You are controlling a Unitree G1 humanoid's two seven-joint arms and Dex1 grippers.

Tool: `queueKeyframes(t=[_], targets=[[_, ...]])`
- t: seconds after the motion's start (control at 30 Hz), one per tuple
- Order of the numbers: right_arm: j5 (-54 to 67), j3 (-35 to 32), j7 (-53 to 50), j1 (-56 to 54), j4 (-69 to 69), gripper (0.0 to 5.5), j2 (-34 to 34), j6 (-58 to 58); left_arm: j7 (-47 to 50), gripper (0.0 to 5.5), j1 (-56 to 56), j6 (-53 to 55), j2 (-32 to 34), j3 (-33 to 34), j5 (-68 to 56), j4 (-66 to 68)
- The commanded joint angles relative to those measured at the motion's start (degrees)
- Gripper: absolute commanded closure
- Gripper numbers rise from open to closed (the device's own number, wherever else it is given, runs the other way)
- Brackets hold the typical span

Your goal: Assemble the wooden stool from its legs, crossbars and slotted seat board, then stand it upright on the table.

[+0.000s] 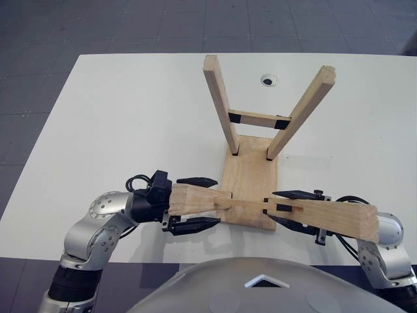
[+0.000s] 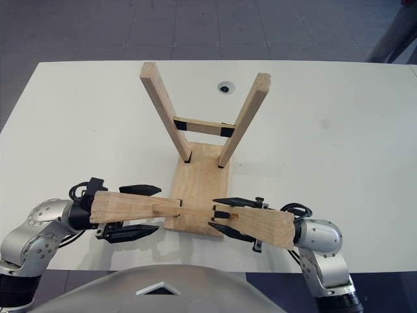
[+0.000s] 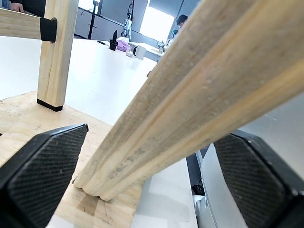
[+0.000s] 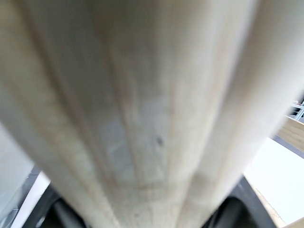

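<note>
Two pale legs (image 1: 220,104), a black-capped crossbar (image 1: 259,119) between, stand at 12 o'clock on the seat board (image 1: 251,173); left gripper (image 1: 216,201) fingers, spread, and right gripper (image 1: 275,207) fingers, closed, straddle the leaning legs (image 1: 339,218) at 6 o'clock.

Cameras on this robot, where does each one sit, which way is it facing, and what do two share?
Left eye: on the head, facing forward and down at the table and half-built stool; left gripper and right gripper show.
Right eye: beside it, same scene, same grippers.
Left wrist: looks along the left leg toward the seat board; own pads flank it.
Right wrist: close against the right leg.
</note>
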Motion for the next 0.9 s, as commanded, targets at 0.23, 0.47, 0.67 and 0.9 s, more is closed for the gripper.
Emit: queueKeyframes(t=[0.23, 0.47, 0.67, 0.9], targets=[[-10.8, 3.5, -7.1, -0.5, 3.1, 3.48, -1.4, 3.1, 1.0, 0.75, 0.2, 0.9, 0.7, 1.1, -0.5, -1.4], [-10.7, 6.7, -8.3, 0.3, 1.6, 3.48, -4.2, 7.6, 1.3, 0.75, 0.4, 0.9, 0.5, 1.2, -0.5, -1.3], [-5.6, 6.5, -12.8, -5.6, 2.5, 3.48, -5.6, 21.4, 1.5, 0.75, 0.5, 0.8, 0.4, 1.2, -0.4, -1.2], [-7.0, 7.2, -13.9, -6.5, 1.9, 3.48, -6.0, 24.5, 1.4, 0.75, 0.4, 1.0, 0.7, 1.4, -0.7, -1.4]])
